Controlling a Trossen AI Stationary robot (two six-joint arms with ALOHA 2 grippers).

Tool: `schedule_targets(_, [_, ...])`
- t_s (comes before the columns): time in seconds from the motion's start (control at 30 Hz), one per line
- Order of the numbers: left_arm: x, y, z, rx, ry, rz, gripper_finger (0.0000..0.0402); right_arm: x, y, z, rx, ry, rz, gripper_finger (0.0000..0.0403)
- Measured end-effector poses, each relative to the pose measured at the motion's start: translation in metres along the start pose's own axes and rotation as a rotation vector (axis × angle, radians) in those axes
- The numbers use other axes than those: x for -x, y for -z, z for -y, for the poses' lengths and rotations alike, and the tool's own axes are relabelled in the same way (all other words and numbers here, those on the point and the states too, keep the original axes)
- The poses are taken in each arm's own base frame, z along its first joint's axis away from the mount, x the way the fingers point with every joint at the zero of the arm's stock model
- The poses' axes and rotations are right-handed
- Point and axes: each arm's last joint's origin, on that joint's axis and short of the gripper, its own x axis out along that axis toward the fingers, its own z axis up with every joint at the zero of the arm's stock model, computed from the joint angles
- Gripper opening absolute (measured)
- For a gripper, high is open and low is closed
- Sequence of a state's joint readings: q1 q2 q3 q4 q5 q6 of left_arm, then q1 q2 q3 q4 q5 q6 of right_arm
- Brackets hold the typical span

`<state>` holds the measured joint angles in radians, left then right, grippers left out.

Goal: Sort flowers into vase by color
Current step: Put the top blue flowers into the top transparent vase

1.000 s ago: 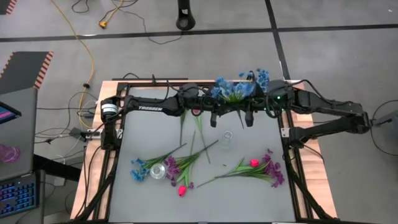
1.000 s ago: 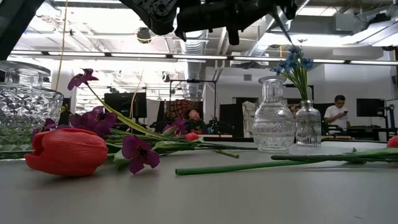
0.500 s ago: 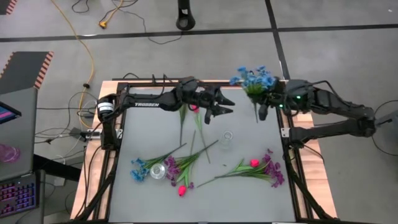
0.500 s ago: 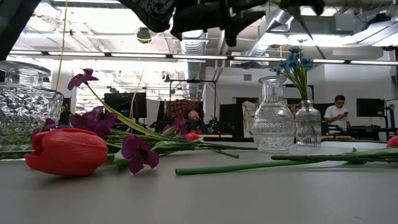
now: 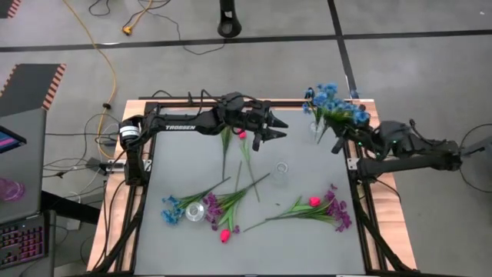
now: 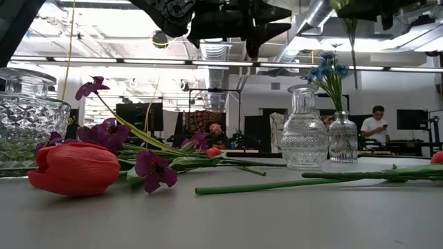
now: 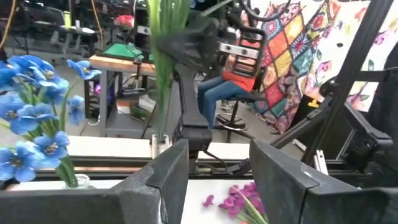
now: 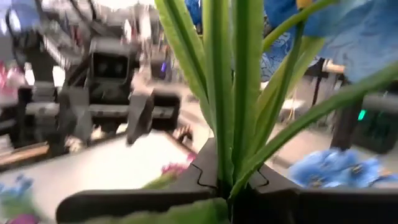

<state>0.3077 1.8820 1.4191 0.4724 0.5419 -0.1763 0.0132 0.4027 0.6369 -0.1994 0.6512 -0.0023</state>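
My right gripper hangs above the table's far right edge, shut on a blue flower bunch. Just beside it, a small vase stands at the far right with blue flowers in it. My left gripper is open and bare above the far middle. Under its arm lie a pink bud and green stems. More blue, purple and pink flowers lie along the near part. Two clear vases stand among them. My right gripper pinches the bunch's green stems together between its two fingers, well below the blossoms. The fingers come at them level and lie across the stems. The bunch is upright and clear of the table, with blossoms above and the stem end hanging below.
A purple and pink spray lies at the near right. The metal frame runs along the table's sides. A laptop sits off to the left. People sit in the room behind the table.
The two grippers met over the far middle at the blue bunch. My left gripper has let go and stayed there, open. My right gripper has carried the bunch, still upright, toward the table's right edge and a little lower.
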Motion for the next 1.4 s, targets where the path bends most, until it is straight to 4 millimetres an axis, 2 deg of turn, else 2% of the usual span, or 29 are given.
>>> schedule_targets(0.27, [0.004, 0.016, -0.003, 0.012, -0.037, -0.037, 0.0157, 0.014, 0.011, 0.012, 0.119, 0.086, 0.157, 0.0034])
schedule_targets(0.43, [0.007, 0.03, -0.006, 0.029, -0.073, -0.067, 0.0157, 0.013, 0.019, 0.013, 0.191, 0.141, 0.216, 0.0034])
schedule_targets(0.57, [0.008, 0.036, -0.005, 0.012, -0.096, -0.077, 0.0157, 0.007, 0.033, 0.013, 0.215, 0.214, 0.227, 0.0035])
schedule_targets(1.0, [0.004, 0.038, 0.001, -0.016, -0.105, -0.077, 0.0157, -0.004, 0.065, 0.02, 0.203, 0.342, 0.24, 0.0035])
schedule_targets(1.4, [0.004, 0.038, 0.002, -0.013, -0.103, -0.077, 0.0157, -0.006, 0.07, 0.022, 0.189, 0.358, 0.229, 0.0036])
